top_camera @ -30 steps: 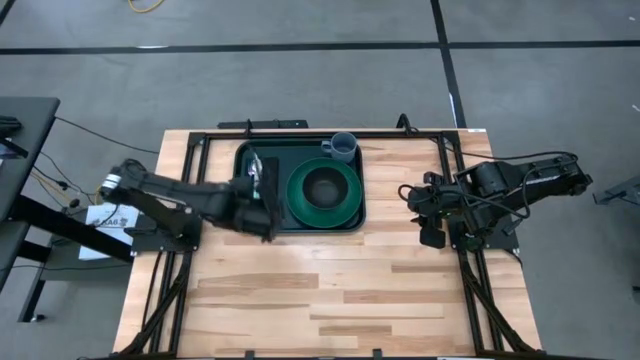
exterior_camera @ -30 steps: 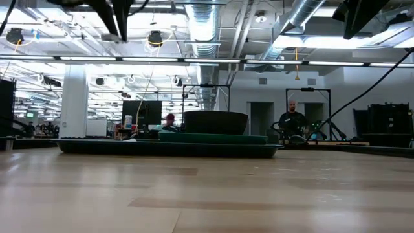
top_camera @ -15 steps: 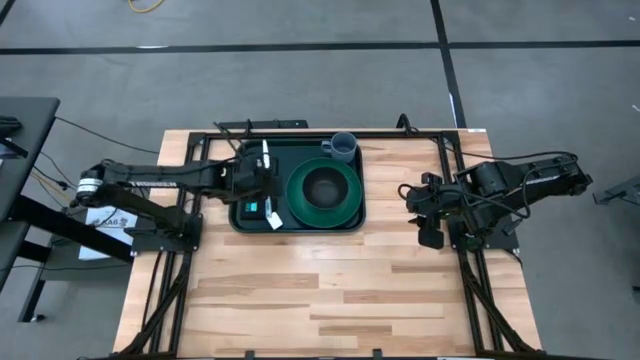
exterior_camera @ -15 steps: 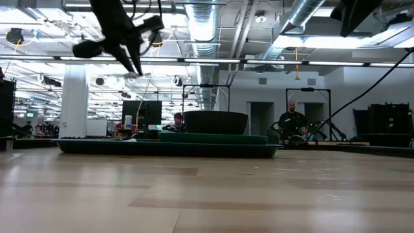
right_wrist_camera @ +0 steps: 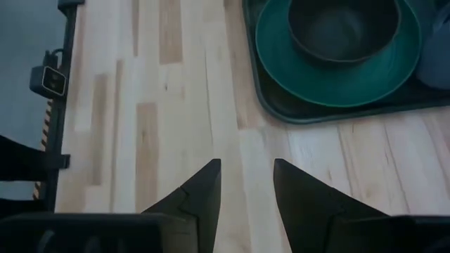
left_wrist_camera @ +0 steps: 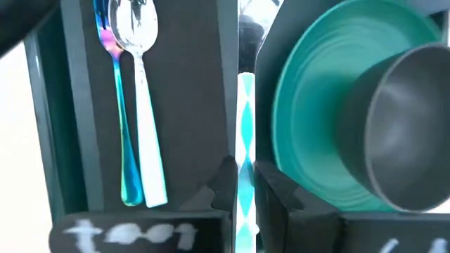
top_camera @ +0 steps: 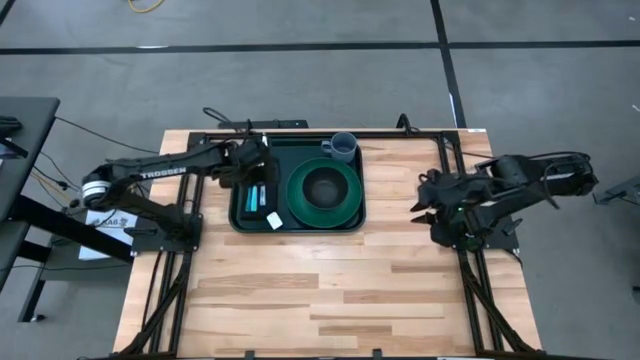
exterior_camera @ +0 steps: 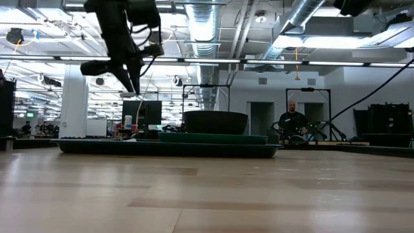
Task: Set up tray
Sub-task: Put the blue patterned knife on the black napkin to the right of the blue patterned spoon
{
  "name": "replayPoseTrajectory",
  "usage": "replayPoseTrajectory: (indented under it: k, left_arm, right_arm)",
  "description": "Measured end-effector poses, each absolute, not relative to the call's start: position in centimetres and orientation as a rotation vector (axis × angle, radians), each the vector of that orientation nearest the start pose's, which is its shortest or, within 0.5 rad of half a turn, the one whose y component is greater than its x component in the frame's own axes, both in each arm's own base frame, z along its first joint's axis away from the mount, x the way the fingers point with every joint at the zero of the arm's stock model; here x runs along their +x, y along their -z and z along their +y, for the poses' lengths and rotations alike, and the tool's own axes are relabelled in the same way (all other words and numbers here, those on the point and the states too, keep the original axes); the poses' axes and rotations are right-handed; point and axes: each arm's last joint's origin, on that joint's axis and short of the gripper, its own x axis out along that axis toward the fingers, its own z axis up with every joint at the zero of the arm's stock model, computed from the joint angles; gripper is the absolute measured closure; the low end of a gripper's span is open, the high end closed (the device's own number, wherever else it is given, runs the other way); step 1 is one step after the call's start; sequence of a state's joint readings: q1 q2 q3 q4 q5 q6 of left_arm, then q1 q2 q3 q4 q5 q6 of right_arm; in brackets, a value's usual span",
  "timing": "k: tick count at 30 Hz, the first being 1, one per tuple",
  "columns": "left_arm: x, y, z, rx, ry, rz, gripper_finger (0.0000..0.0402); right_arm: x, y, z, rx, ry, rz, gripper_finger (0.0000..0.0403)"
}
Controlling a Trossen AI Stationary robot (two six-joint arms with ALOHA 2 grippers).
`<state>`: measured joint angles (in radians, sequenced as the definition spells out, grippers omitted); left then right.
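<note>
Tray [top_camera: 240, 168] first: it is a large dark green rectangle with rounded corners and a raised rim, lying flat at the far middle of the wooden bench [top_camera: 320, 290]. On its right half sits a round green plate [top_camera: 324, 212] carrying a dark bowl [top_camera: 322, 186]. A grey-blue cup [top_camera: 342, 147] stands at the tray's far right corner. On the left half lies a narrow black napkin [left_wrist_camera: 183, 91]. In the left wrist view a silver spoon [left_wrist_camera: 140, 105] and an iridescent blue piece of cutlery [left_wrist_camera: 119, 133] lie side by side on it. A knife [left_wrist_camera: 245, 154] with a teal-and-white handle is held above the tray by the left claw. From the low view the tray [exterior_camera: 168, 148] shows as a long dark slab on the bench with the bowl [exterior_camera: 215, 121] rising above it.

Left claw [top_camera: 262, 160] hangs over the far left part of the tray, lifted clear of it, with its fingers pressed together and the knife's handle between them. Right claw [top_camera: 424, 205] waits over the bench's right side, well apart from the tray, its fingers [right_wrist_camera: 204, 193] spread apart and empty.

Half a second ago the left claw was nearer the middle of the tray's left half; it has drawn back toward the far edge, its arm now angled more across the bench's far left corner. A second ago it covered the napkin. The right arm has shifted slightly. The tray and its load have stayed put.
</note>
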<state>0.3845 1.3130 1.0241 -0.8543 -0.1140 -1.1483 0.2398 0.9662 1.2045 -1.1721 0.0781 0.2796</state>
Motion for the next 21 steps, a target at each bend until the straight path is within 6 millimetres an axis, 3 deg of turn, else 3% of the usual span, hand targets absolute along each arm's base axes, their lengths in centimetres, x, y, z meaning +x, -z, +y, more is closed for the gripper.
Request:
replayPoseTrajectory:
  k: [11,21]
  left_arm:
    - [24.2,-20.8,12.7,-1.155,-1.096,1.0,0.0391]
    - [24.8,-18.1,13.9,-1.211,-1.118,1.093,0.0391]
  right_arm:
    - [13.8,-36.4,3.1,0.18,0.01,0.9,0.0281]
    - [13.8,-36.4,3.1,0.197,0.019,0.899,0.0281]
